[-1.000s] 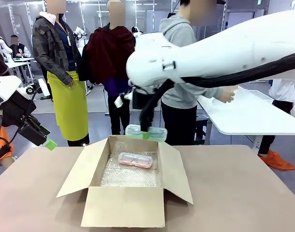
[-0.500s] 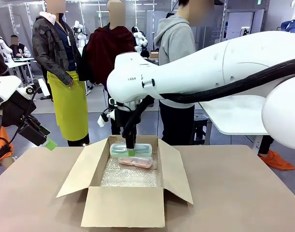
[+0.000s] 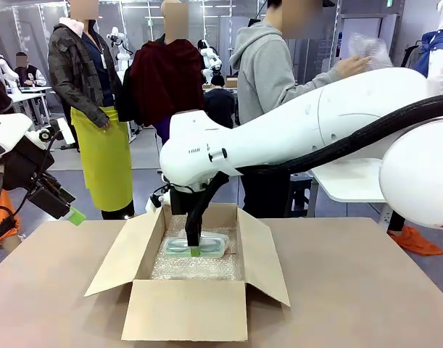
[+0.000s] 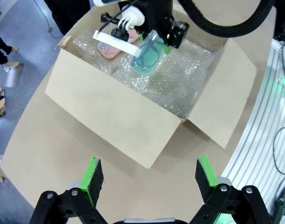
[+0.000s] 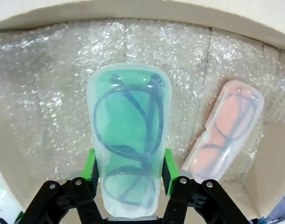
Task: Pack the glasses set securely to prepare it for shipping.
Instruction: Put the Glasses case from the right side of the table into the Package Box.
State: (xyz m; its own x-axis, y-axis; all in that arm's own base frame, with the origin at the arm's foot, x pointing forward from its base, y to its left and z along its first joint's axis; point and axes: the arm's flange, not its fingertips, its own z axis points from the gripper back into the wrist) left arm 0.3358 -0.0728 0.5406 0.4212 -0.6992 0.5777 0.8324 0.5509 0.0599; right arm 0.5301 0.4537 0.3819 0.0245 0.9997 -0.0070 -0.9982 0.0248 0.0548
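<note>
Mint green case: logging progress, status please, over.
Right end effector shut on mint green case, low inside box. Left end effector open, outside box. Pink case alongside on bubble wrap; path clear.

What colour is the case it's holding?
The case is mint green; clearest in right wrist view.

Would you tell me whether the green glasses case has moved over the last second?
Yes. The green case has gone down, from above the far rim of the cardboard box to low inside it.

- I take this for a lab hall; a white bench (image 3: 349,181) stands beyond my brown bench (image 3: 366,290);
- people (image 3: 90,80) stand about on open grey floor (image 3: 145,181)
</note>
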